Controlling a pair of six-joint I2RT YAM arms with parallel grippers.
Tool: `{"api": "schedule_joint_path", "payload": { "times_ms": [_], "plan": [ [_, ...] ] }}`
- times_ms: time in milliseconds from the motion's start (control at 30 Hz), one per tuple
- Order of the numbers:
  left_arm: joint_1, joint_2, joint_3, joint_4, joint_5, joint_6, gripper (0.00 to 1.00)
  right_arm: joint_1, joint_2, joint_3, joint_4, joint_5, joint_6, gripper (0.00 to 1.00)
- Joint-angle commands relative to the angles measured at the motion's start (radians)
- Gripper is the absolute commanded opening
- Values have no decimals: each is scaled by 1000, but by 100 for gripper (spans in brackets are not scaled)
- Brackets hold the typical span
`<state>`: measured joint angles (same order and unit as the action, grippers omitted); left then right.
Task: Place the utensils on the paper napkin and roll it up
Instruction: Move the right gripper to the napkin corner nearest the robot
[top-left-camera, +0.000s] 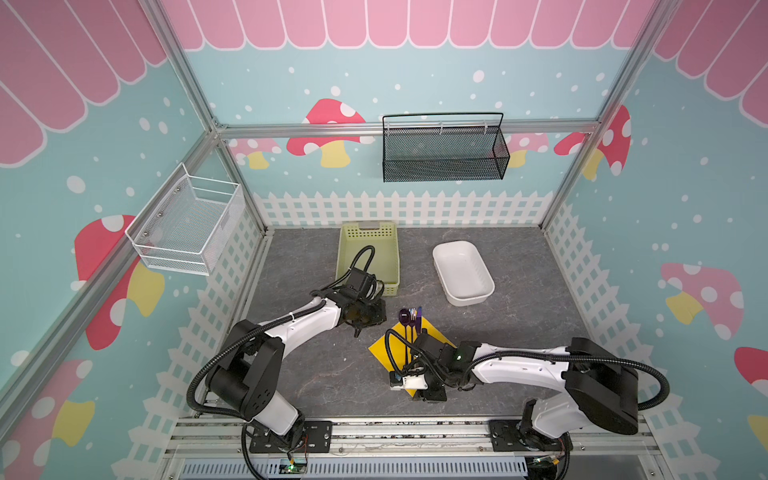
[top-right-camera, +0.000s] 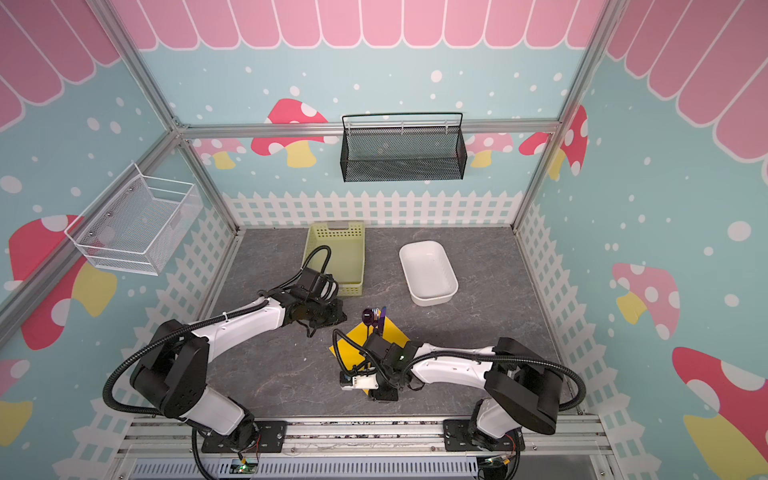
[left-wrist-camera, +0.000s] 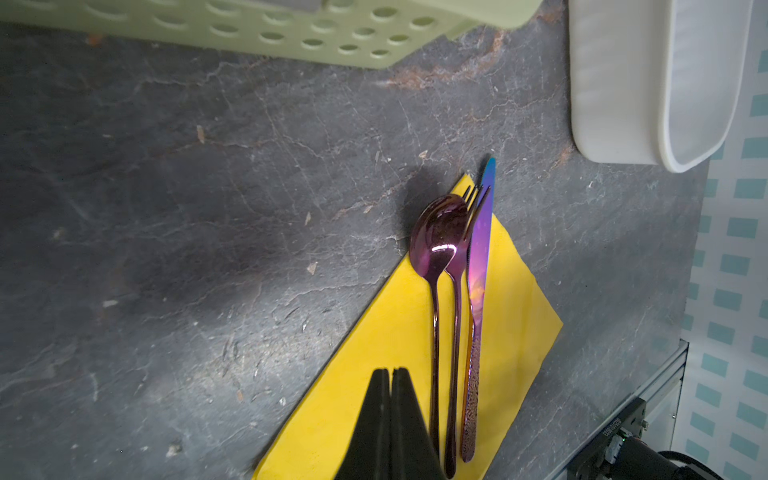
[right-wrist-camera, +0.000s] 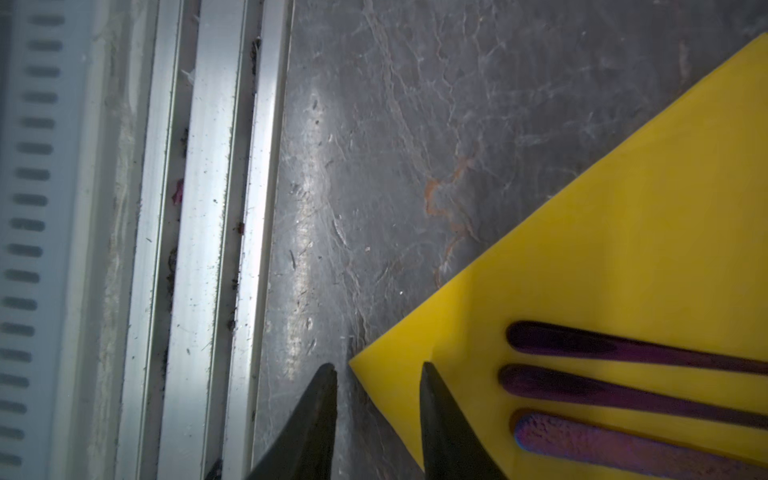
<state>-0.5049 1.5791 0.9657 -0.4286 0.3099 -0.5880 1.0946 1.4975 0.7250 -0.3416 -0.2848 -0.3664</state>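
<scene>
Views from up top first: the utensils (top-left-camera: 410, 319) are seen in both top views laid side by side on the yellow napkin (top-left-camera: 380, 352). The napkin is set cornerwise on the grey worktop (top-left-camera: 519, 311), and the utensil heads are poked out past its far corner. A green basket (top-left-camera: 368, 237) and a white tub (top-left-camera: 463, 274) are parked further back, apart from the napkin. The left end effector (top-left-camera: 357, 331) is held just left of the napkin, and the right end effector (top-left-camera: 429, 397) is positioned at its near corner.

Left wrist view: spoon (left-wrist-camera: 438, 232), fork (left-wrist-camera: 456, 299) and knife (left-wrist-camera: 478, 266) are lined up close together, handles on the yellow paper. Both fingers (left-wrist-camera: 376, 415) are pressed together, with nothing pinched between them.

Right wrist view: the fingers (right-wrist-camera: 316, 415) are spread apart, and the napkin's corner is found in the gap between them, with one finger over the paper. Whether the paper is actually touched can't be told. Three handle ends are seen resting on the napkin just beside.
</scene>
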Motion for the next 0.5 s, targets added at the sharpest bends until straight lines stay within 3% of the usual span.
{"api": "schedule_joint_path", "payload": {
  "times_ms": [0,267,467],
  "plan": [
    [6,-25,-16,-10,0,-6,0,23,31,7,5,29,-37,38],
    [7,-26,-22,-10,-1,-6,0,37,54,4,23,83,-28,39],
    [8,-22,-22,-10,-2,-6,0,38,54,8,20,100,-13,25]
  ]
}}
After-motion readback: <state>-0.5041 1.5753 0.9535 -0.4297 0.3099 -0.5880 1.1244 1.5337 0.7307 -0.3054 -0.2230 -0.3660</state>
